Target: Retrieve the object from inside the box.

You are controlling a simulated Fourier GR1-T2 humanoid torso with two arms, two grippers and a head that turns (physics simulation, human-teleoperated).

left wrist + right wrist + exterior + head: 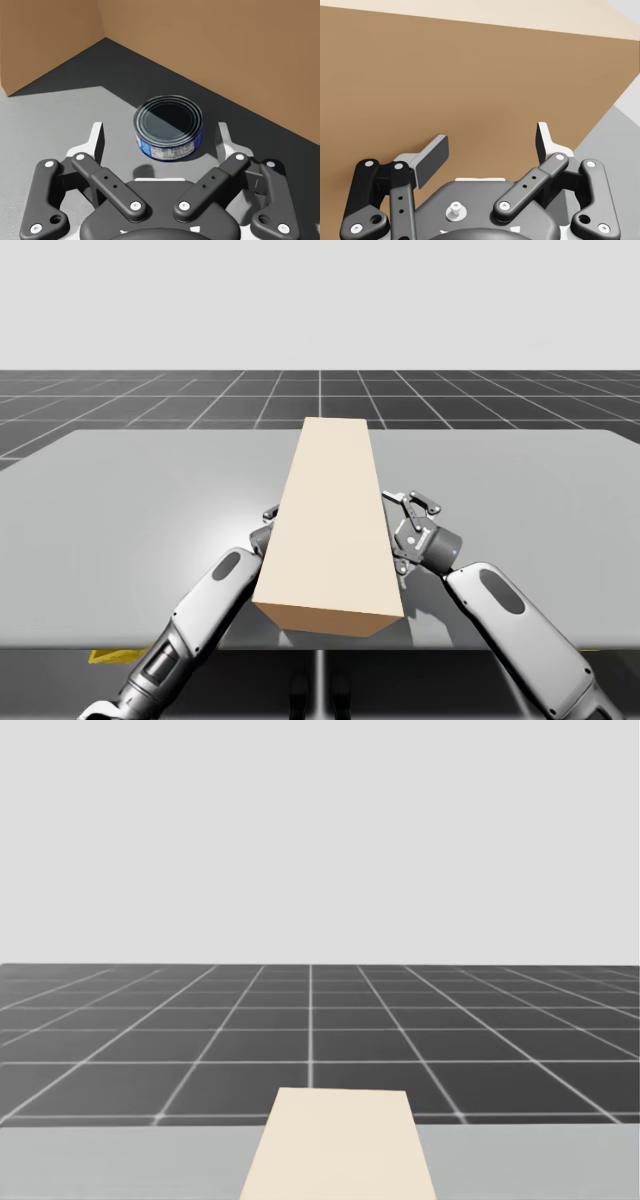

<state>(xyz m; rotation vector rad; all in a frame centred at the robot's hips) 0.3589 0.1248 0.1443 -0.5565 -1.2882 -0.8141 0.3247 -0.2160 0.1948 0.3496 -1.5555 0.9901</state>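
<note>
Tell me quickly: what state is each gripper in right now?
Left gripper: open, with the blue can between its jaws, not touching it.
Right gripper: open, holding nothing, facing the box wall.

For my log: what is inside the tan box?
A short round can stands upright on the table between the open fingers of my left gripper; the box shows brown inner walls behind it. In the high view the box's top hides the can.
</note>
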